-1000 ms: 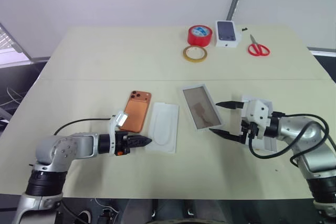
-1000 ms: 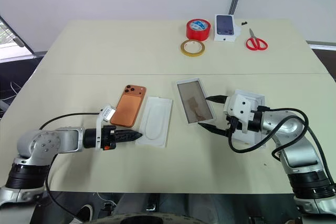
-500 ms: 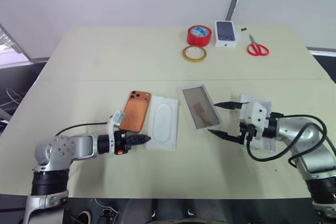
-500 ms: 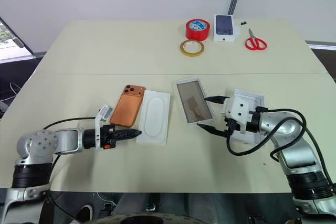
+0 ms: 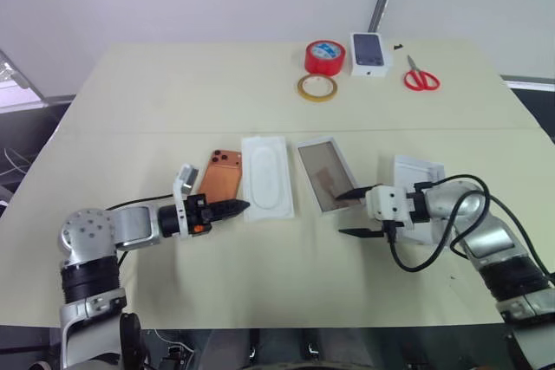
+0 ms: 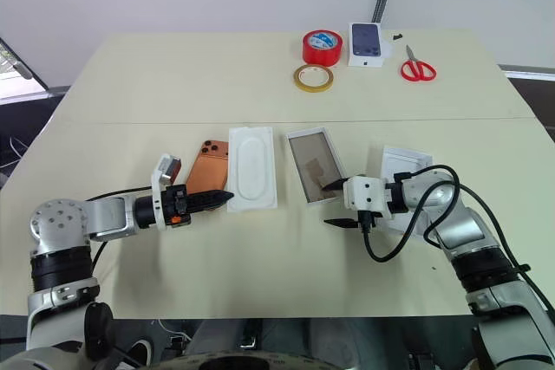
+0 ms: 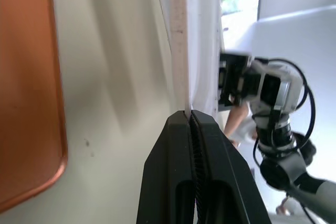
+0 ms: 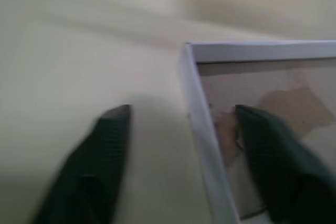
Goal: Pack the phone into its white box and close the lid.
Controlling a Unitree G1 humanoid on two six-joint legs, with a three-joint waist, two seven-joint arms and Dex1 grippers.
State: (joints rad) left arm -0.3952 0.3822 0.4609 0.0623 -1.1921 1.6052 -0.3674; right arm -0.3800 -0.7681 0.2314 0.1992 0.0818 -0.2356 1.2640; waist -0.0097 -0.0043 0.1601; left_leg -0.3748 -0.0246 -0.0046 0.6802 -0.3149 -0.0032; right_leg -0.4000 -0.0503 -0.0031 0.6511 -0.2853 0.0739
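The orange phone (image 5: 221, 181) lies face down on the table, left of centre. Right beside it is a flat white insert (image 5: 264, 172) with an oval recess. My left gripper (image 5: 244, 206) is shut on that insert's near left corner edge (image 7: 178, 51). The white box (image 5: 324, 174) lies open with its brownish floor (image 8: 283, 93) showing. My right gripper (image 5: 354, 213) is open at the box's near right corner, one finger over the floor and the other outside the wall (image 8: 202, 124). The lid (image 5: 416, 169) lies right of the box, partly under my right arm.
At the table's far side stand a red tape roll (image 5: 324, 56), a yellowish tape ring (image 5: 317, 87), a small white box with a phone picture (image 5: 368, 44) and red scissors (image 5: 421, 80). The near table edge runs just below both arms.
My left gripper rose and went forward, taking the insert farther back beside the phone. My right gripper sank toward the box's near corner and its fingers drew closer together.
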